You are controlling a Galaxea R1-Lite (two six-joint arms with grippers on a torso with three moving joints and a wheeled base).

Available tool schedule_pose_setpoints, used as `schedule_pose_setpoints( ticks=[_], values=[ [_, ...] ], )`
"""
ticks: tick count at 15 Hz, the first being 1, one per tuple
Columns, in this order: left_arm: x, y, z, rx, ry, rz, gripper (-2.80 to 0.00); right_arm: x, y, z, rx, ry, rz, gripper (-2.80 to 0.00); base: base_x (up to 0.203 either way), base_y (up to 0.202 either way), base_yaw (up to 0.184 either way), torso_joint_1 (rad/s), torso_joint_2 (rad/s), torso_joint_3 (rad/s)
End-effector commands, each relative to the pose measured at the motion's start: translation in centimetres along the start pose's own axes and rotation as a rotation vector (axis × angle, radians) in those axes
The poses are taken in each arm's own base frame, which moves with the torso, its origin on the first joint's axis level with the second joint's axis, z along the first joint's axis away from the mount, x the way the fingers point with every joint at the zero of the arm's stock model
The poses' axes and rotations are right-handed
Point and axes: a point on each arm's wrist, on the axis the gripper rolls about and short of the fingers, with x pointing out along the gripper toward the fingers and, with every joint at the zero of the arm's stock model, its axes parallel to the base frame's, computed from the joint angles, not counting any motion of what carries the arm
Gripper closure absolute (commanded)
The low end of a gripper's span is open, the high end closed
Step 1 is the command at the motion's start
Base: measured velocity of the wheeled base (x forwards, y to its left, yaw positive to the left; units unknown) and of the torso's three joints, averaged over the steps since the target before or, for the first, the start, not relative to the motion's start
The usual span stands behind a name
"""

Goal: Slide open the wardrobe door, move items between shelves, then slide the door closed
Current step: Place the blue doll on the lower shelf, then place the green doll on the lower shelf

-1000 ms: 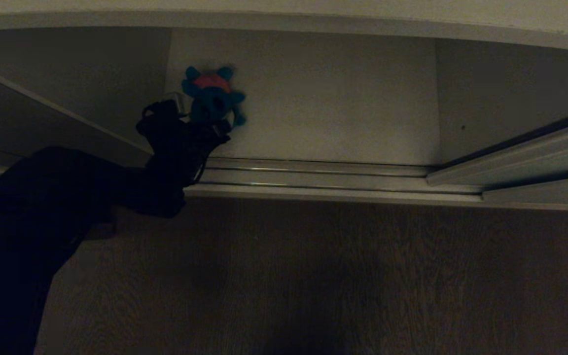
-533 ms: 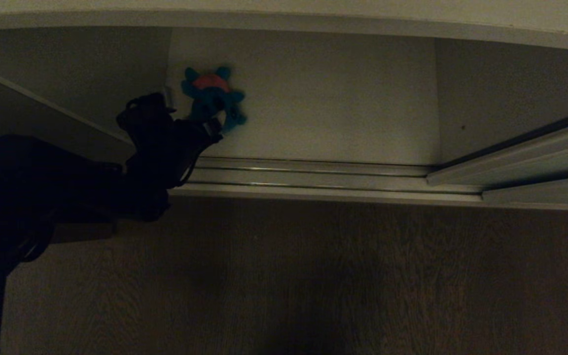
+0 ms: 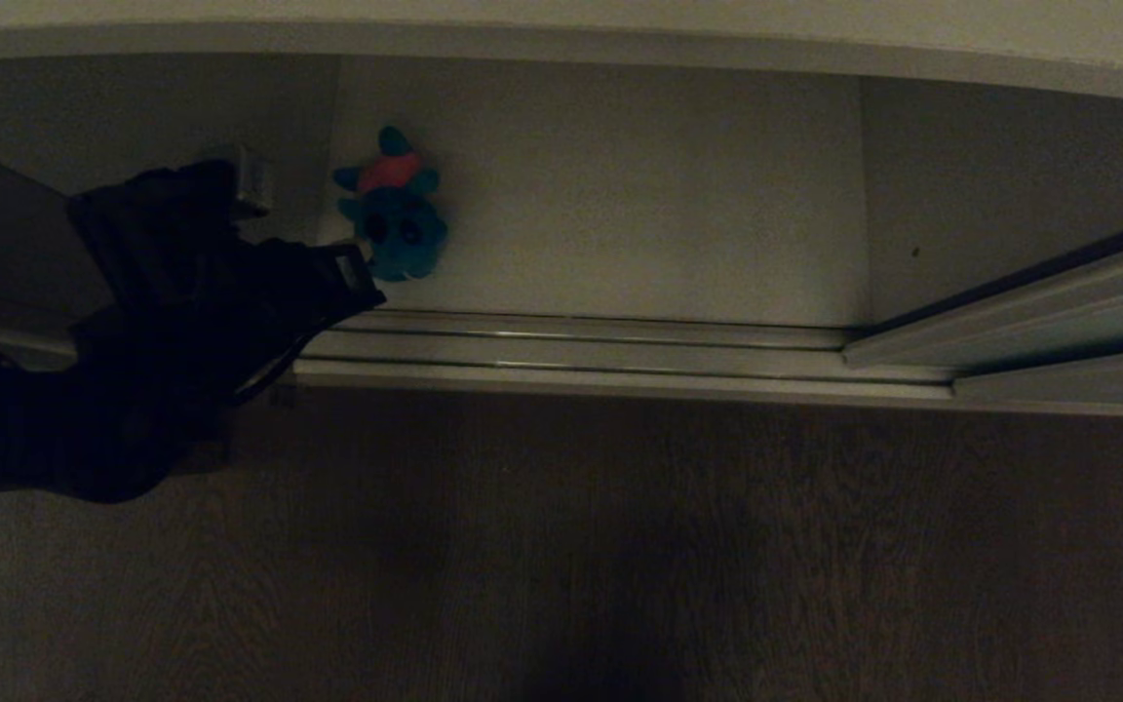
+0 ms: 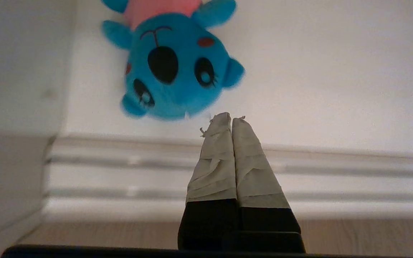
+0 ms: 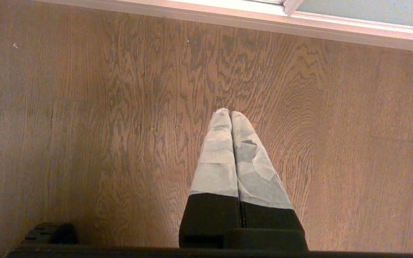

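On the wardrobe's bottom shelf [image 3: 620,195], near its left wall, lies the teal-blue plush toy [image 4: 177,68], long axis running twelve to six. Its head sits at two o'clock from the left claw [image 4: 228,120] (pressed shut, holding nothing), the nearer arm.

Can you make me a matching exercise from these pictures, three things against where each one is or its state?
Things:
1. teal-blue plush toy
2. left pincer
3. right pincer

Places or states:
A. shut, over the wooden floor
B. lying on the white wardrobe bottom shelf, near its left wall
C. shut and empty, tips just short of the toy, above the floor track

Pairs: 1-B, 2-C, 3-A
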Motion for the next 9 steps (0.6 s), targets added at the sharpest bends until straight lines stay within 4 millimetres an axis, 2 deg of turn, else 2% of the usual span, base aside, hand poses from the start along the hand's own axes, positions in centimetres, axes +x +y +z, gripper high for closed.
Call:
schedule_pose_setpoints(
  ticks=[1, 3, 9],
  values=[
    [-4.3, -0.3, 3.2, 0.001, -0.046, -0.004, 0.0, 0.0, 0.0, 0.0, -0.001, -0.006, 0.001, 0.0, 0.0, 0.0, 0.0, 0.0, 0.0, 0.0],
    [-8.1, -0.2, 3.4, 0.009, 0.034, 0.004, 0.0, 0.0, 0.0, 0.0, -0.001, -0.007, 0.001, 0.0, 0.0, 0.0, 0.0, 0.0, 0.0, 0.0],
    [-21.5, 0.2, 3.0, 0.059, 0.266, 0.027, 0.0, 0.0, 0.0, 0.0, -0.001, -0.007, 0.001, 0.0, 0.0, 0.0, 0.0, 0.0, 0.0, 0.0]
  ],
)
